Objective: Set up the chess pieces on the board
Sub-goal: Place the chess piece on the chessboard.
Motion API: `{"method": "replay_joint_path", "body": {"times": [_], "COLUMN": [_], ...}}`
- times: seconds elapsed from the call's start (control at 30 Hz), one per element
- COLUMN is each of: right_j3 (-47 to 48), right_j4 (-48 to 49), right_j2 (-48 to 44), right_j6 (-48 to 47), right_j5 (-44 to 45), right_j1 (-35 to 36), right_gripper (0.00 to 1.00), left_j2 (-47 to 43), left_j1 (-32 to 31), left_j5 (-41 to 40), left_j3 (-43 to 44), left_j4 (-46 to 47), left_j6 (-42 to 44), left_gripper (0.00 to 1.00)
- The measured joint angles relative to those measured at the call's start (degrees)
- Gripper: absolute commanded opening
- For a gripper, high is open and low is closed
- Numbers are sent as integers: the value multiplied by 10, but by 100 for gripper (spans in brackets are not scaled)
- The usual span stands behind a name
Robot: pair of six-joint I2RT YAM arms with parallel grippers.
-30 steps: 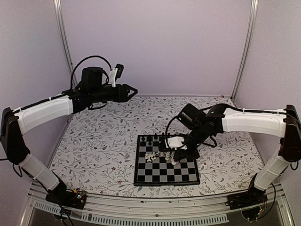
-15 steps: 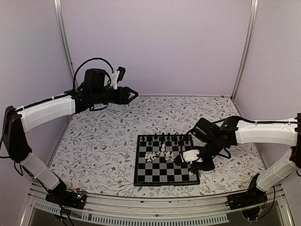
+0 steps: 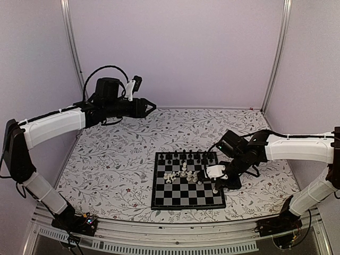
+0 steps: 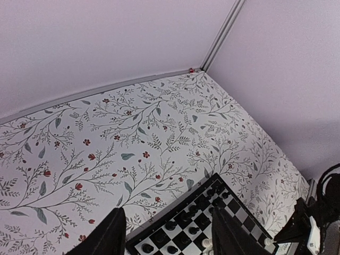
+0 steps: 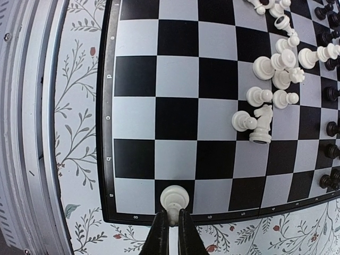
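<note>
While low over the board (image 5: 138, 127), right pincer (image 5: 170, 219) tight on a pawn (image 5: 175, 199) (left pincer (image 4: 170, 226) aloft, half-open).

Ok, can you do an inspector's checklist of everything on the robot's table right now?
Surface: flowery table cover, lying flat.
Job's things: board at front middle; black pieces lined along its far edge; white pieces jumbled mid-board; one white pawn at the right edge, second row from the front.
Clutter: nothing seen.
Grippers: right gripper shut on the white pawn; left gripper open, empty, up high.
Cables: black cable loops over the left wrist.
Surroundings: plain lilac walls, metal posts.
</note>
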Motion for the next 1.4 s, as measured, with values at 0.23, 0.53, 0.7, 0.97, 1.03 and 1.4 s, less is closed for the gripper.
{"method": "replay_joint_path", "body": {"times": [0.23,0.53,0.7,0.97,1.03,1.4], "right_j3": [0,0,0,0,0,65], "right_j4": [0,0,-1,-1,-1,-18], "right_j2": [14,18,23,30,30,30], "right_j6": [2,2,3,5,6,6], "right_j5": [2,3,3,1,1,-3], "right_j1": [-5,-12,-12,-12,-12,-18], "right_gripper": [4,5,6,21,26,26], "left_j2": [0,0,0,0,0,0], "left_j1": [0,0,0,0,0,0], "left_j5": [0,2,2,4,4,5], "left_j3": [0,0,0,1,1,7], "left_j4": [0,0,0,0,0,-2], "left_j6": [0,0,0,0,0,0], "left_gripper": [57,57,57,58,58,58]}}
